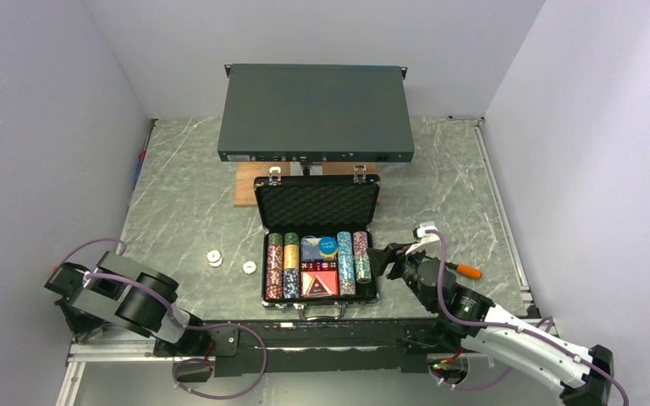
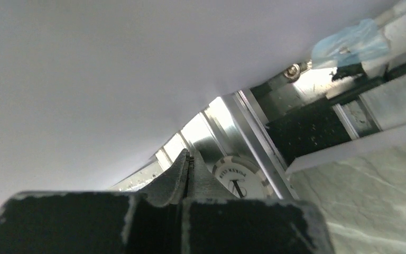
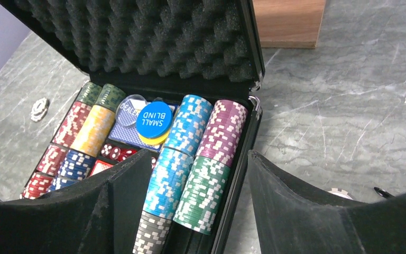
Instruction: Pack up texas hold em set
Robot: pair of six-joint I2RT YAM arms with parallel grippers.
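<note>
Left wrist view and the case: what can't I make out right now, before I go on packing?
- Left wrist view: the shut left gripper covers part of a white chip. Whether they touch is unclear.
- Right wrist view: the open right gripper and the lower edge cut off the near ends of the chip rows.
- Top view: the loose chips left of the case are too small to read.

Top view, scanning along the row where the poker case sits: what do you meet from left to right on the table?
two white chips → single white chip → open briefcase → right gripper → orange-handled screwdriver
</note>
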